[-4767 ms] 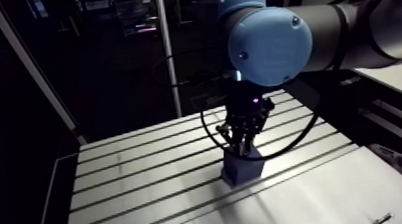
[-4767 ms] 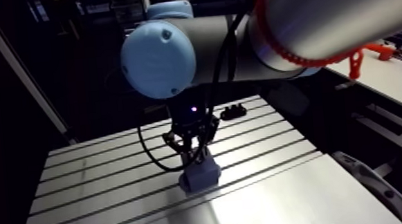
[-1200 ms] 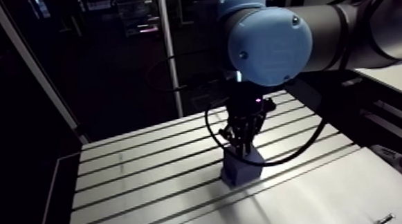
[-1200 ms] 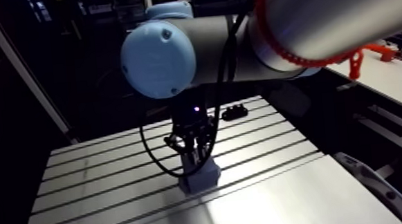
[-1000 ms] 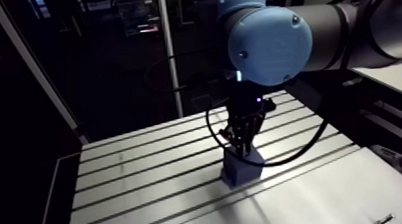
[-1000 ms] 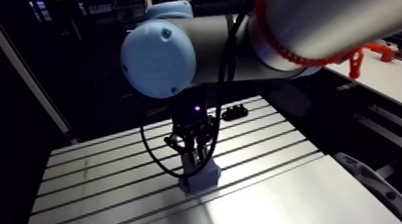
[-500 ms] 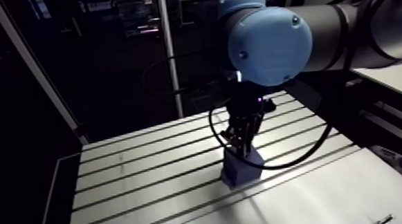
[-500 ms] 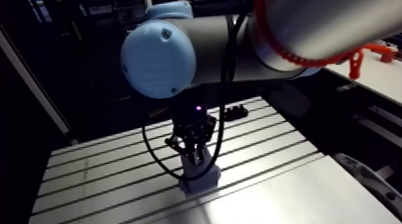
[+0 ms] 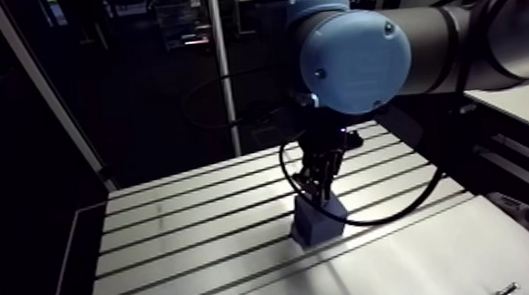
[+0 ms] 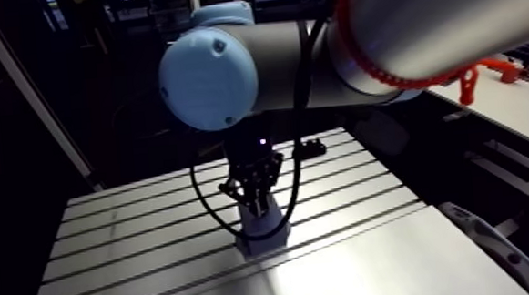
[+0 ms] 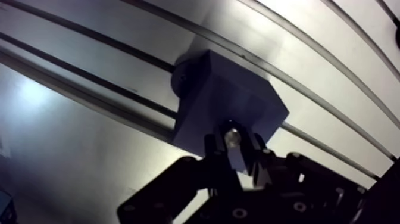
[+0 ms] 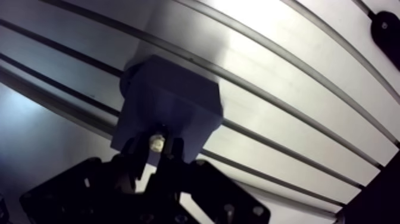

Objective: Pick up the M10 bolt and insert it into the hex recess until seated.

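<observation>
The slotted surface filled the lower half of the arm view. At centre frame stood the blue block, with the gripper directly over it. In the wrist view its 2 fingers were closed tight on the M10 bolt. The bolt's long axis ran along the gripper's own, end-on toward the block's top face just ahead. The hex recess was hidden, so seating could not be judged. Against the earliest picture, the block had stayed put, while the gripper showed a narrower outline, seemingly turned about its axis.
</observation>
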`<action>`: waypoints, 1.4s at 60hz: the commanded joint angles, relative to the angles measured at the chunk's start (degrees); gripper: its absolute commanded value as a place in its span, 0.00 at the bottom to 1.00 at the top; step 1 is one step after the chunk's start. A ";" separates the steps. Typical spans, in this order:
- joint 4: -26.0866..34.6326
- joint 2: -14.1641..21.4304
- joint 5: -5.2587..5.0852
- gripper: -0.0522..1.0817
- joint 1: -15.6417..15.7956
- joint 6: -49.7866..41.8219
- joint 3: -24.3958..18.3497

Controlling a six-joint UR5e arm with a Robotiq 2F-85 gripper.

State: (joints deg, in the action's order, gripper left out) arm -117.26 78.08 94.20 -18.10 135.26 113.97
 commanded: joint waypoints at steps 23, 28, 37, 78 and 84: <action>-0.28 -0.08 0.13 0.63 0.08 5.59 0.17; -0.21 0.01 0.15 0.63 -0.01 5.69 0.16; -0.21 0.10 0.29 0.27 -0.01 5.62 0.25; 4.96 3.39 -0.03 0.06 -0.31 -19.66 -3.46; 7.41 3.54 -0.12 0.05 -0.10 -24.33 -4.45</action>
State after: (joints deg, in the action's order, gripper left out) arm -114.39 80.97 94.11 -18.46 123.23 111.47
